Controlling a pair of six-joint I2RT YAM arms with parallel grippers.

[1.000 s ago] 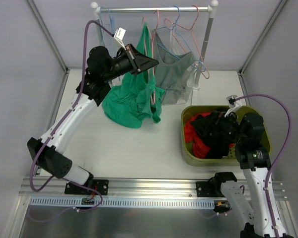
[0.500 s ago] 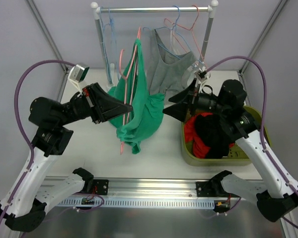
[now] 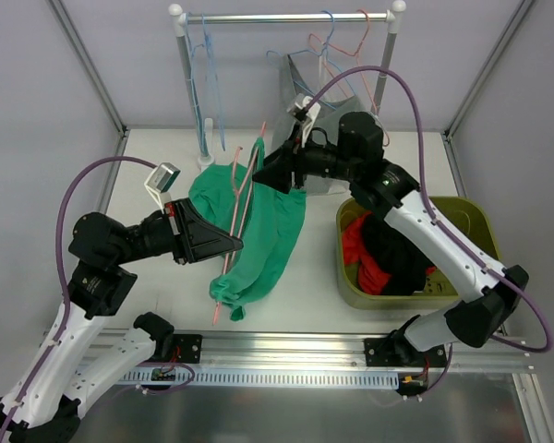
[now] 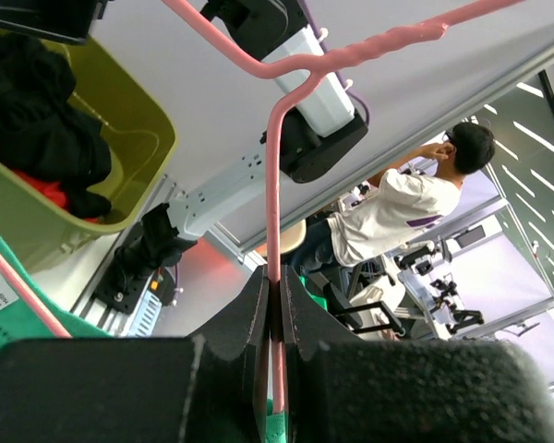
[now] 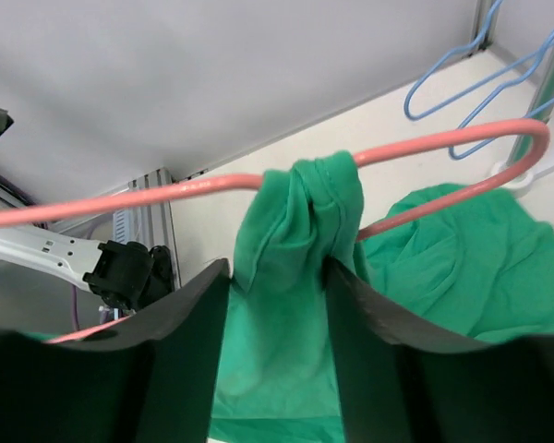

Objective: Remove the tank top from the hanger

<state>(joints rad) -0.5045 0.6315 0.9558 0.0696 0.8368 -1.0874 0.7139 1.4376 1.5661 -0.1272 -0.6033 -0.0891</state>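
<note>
Two right fingers [image 5: 180, 346] astride tank top [image 5: 300, 226]

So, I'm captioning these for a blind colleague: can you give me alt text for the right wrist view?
The right end effector straddles a bunched strap of the green tank top, which drapes over a pink hanger. At the upper right are blue hangers.
</note>
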